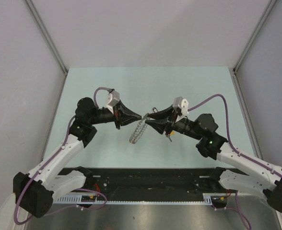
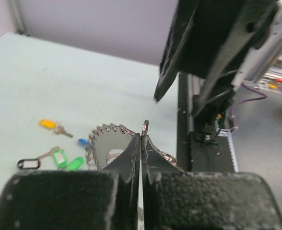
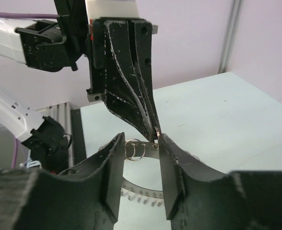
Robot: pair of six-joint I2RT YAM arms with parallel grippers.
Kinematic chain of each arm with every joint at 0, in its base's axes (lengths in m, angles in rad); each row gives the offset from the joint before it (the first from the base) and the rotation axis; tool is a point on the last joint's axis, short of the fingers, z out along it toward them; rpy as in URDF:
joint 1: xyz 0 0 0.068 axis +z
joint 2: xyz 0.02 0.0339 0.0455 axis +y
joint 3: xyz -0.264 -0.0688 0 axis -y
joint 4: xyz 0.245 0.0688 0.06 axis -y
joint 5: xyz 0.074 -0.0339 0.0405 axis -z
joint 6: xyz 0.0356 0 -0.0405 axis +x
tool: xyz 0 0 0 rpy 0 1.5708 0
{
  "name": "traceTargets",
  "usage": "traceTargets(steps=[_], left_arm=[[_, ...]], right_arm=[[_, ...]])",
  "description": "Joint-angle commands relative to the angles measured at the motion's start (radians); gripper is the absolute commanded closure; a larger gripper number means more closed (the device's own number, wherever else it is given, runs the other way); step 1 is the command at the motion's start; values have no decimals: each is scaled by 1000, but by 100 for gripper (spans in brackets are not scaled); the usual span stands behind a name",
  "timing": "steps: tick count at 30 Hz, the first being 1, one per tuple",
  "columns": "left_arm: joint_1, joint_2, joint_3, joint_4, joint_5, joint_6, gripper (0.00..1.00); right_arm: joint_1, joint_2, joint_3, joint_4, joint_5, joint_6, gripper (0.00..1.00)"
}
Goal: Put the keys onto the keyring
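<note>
Both arms are up over the middle of the tabletop, nose to nose. The keyring dangles between them, clear of the surface. The left hand is pinched right down, fingers flat together, and it looks to be the one carrying the keyring. The right hand stands partly apart, a finger on either side of the small loops at the top of the ring. As far as its wrist view shows, it isn't squeezing them. The left fingertips come down right into that gap.

And the keys? Down on the tabletop, lying loose, with yellow, blue and green heads among them. None is on the ring that I can see.

So I'd call this the setting-up step: getting the keyring held steady so it can be loaded. By my reckoning no key is threaded yet.

Next, the free right hand probably wants to back off without snagging those loops. Then it drops to a key, picks it up by the head and brings its hole to the ring's opening. That calls for a firm left grip and a ring that isn't swinging. Can't tell whether the coil's end is exposed for threading.
</note>
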Motion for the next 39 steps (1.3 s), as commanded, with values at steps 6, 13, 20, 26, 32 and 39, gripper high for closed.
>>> traceTargets(steps=[6, 13, 20, 26, 32, 39], left_arm=[[-8, -50, 179, -484, -163, 365, 100], [-14, -70, 209, -609, -191, 464, 100], [-37, -50, 228, -687, -191, 522, 100], [-50, -26, 237, -719, -197, 536, 100], [-67, -7, 242, -730, -212, 537, 100], [-81, -9, 240, -722, -220, 534, 100]], right_arm=[[1, -86, 149, -438, 158, -100, 43], [-11, 31, 319, -694, 134, -222, 35], [-55, 178, 454, -817, -97, -368, 37], [-103, 253, 509, -862, -286, -472, 45], [-86, 286, 523, -844, -349, -517, 49], [-74, 322, 546, -821, -357, -520, 55]])
